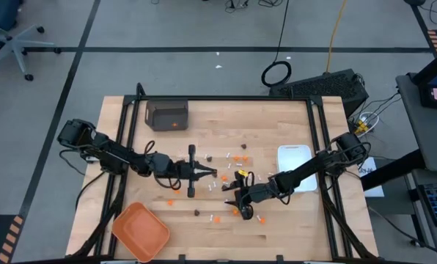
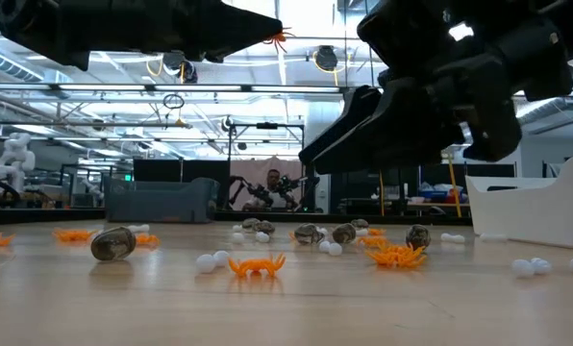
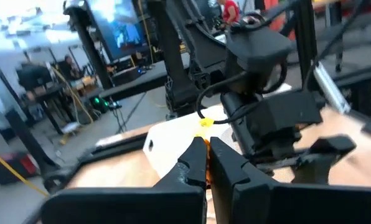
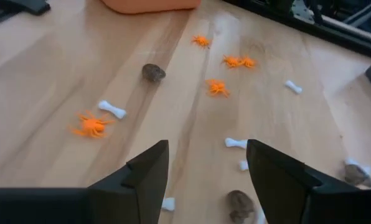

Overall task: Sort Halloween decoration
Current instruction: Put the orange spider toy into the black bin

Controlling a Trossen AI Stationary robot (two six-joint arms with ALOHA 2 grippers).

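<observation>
Nearest the low camera lay an orange spider-like bit [image 2: 256, 264] on the bench [image 2: 286, 308], with dark lumps [image 2: 112, 243] and small white sticks [image 4: 112, 110] scattered past it. Halloween decoration pieces [image 1: 229, 176] were strewn loosely over the middle of the bench, most of them between the white rectangular dish [image 1: 295, 160] and the orange tray [image 1: 140, 231]; more lay just off the dish's inner side. A dark bin [image 1: 167, 115] stood at the far edge, on the far side of the scatter from the tray, with something orange inside; what it was could not be told. Left end effector [image 1: 217, 174] hung above the scatter with fingers pressed together, an orange bit [image 3: 205, 163] pinched at the tips and lifted clear of the bench. Right end effector [image 4: 205, 163] hovered low over the scatter near the dish, fingers spread, nothing between them; a white stick [image 4: 235, 143] and a dark lump [image 4: 240, 204] lay just beyond the tips. Judgement: left arm was mid-carry with one orange piece, sorting barely begun. Next move called for taking that piece to the container for orange bits, which one not evident, and letting go; right arm needed to come down centred on a single piece, as neighbours sat close.
</observation>
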